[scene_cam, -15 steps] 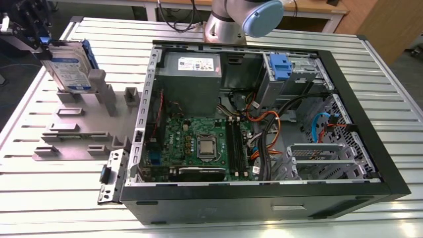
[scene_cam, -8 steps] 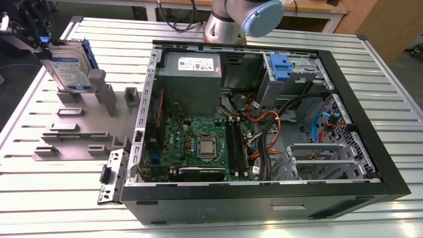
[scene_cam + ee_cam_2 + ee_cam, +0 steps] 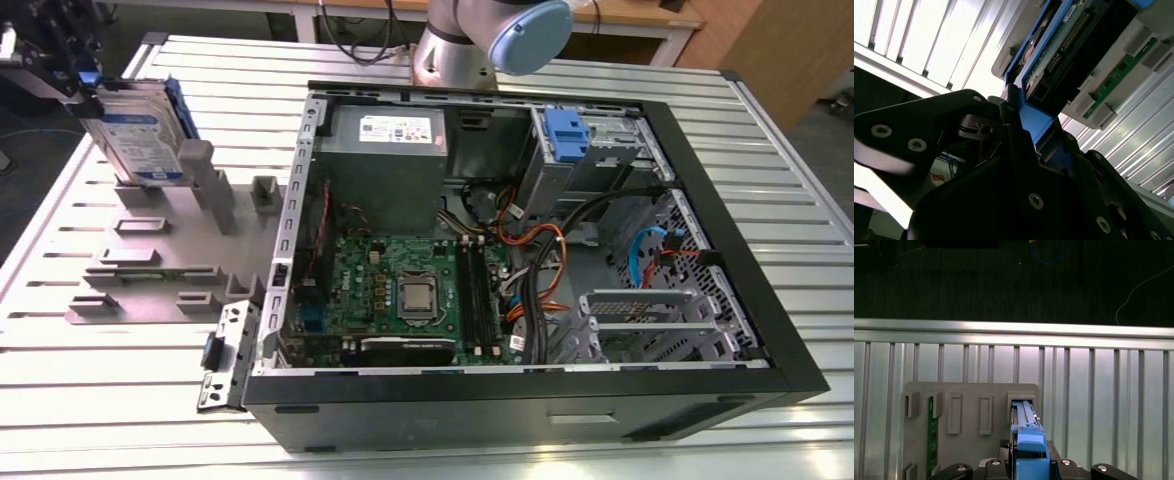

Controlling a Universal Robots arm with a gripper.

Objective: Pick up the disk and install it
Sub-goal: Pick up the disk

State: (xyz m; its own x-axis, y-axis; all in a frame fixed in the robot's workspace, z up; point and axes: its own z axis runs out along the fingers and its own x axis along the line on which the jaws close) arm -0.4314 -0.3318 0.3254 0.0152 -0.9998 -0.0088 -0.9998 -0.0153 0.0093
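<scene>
Exterior view, upper left of the frame: the disk [image 3: 140, 135] stands on edge in a slot of the grey holder [image 3: 160, 270], which lies on the slatted metal worktop [image 3: 134, 400] just beside the open computer case [image 3: 797, 372]. The gripper [image 3: 64, 72] sits at the disk's upper end. In the second wrist view its black jaws stand one on each side of the blue carrier frame [image 3: 1036, 120] and appear pressed against it, so the grip is judged closed on the disk, while the lower end rests in the holder.

Handling, as a judgement: the disk is a stiff metal body, probably fairly heavy for its bulk, and sensitive to knocks. Its bare circuit side [image 3: 1064, 47] and connector pins should not be squeezed. The plastic frame at the narrow end is the sensible place to hold, though plastic may flex or slip, so a hold on one end could let the body swing.

Labels: the broad face of the disk carries a blue-and-white label [image 3: 134, 140]. A white sticker [image 3: 396, 127] sits on the grey metal box [image 3: 387, 170] at the upper middle of the case. An upright blue latch piece [image 3: 566, 135] stands at the case's upper right. No print on these is large enough to tell.
</scene>
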